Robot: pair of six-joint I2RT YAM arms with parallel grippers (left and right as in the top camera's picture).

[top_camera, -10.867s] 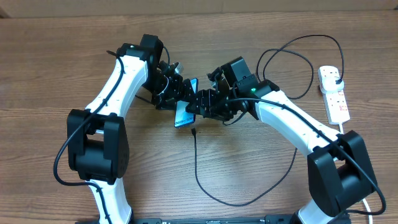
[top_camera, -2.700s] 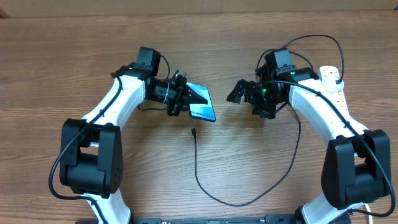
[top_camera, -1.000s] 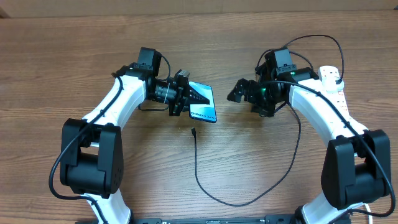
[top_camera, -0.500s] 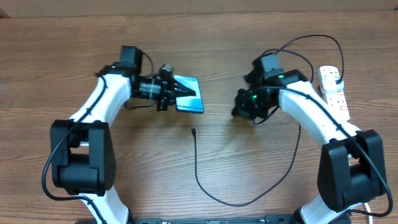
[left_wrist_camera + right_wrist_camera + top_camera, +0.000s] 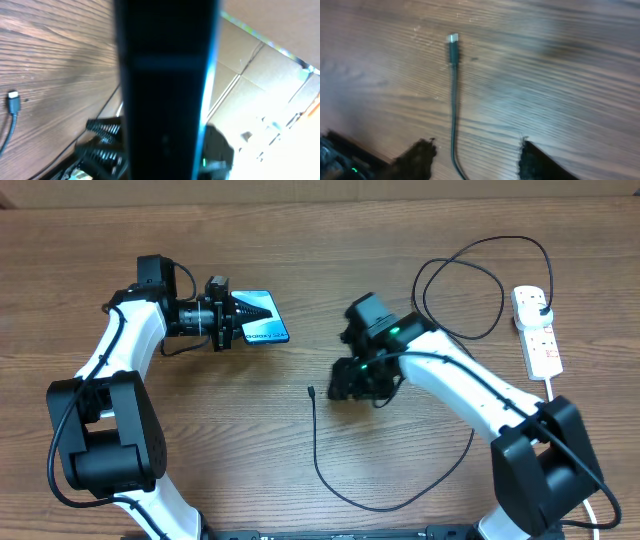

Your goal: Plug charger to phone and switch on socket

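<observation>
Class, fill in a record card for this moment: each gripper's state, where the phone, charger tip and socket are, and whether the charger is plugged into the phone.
left gripper: shut on the phone
phone: held on the left side, screen facing up
right gripper: open, fingers either side of the cable
charger: tip lies on the table
charger in phone: no, well apart
socket: far right; switch position too small to tell
</observation>
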